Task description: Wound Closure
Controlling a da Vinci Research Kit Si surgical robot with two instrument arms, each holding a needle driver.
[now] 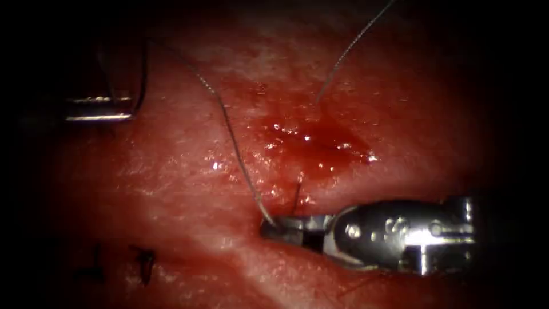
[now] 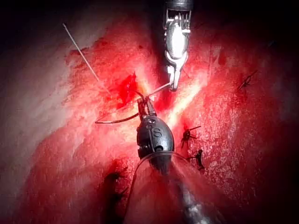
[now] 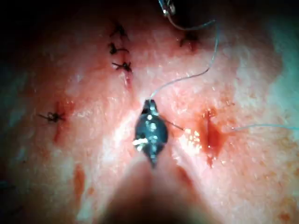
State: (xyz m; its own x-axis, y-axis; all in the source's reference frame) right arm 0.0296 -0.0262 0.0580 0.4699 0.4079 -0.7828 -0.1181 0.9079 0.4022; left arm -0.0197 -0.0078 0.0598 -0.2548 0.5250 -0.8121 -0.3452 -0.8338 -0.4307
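The left tool point(image 2: 145, 104) is closed on the needle point(image 2: 117, 121) near one end of its curve. The needle is held clear of the tissue point(image 1: 171, 177), well left of the cut point(image 1: 311, 143). The right tool point(image 1: 277, 226) is closed on the thread point(image 1: 229, 126), its tip resting just below the cut.

At ten o'clock in the endoscope view, my left tool point(image 1: 100, 109) is mostly lost in shadow, and the dark curve point(image 1: 141, 80) just beside it is the needle it holds. The thread point(image 1: 354, 43) runs off the edge at one o'clock. The right tool point(image 1: 273, 226) fades into darkness at four o'clock.
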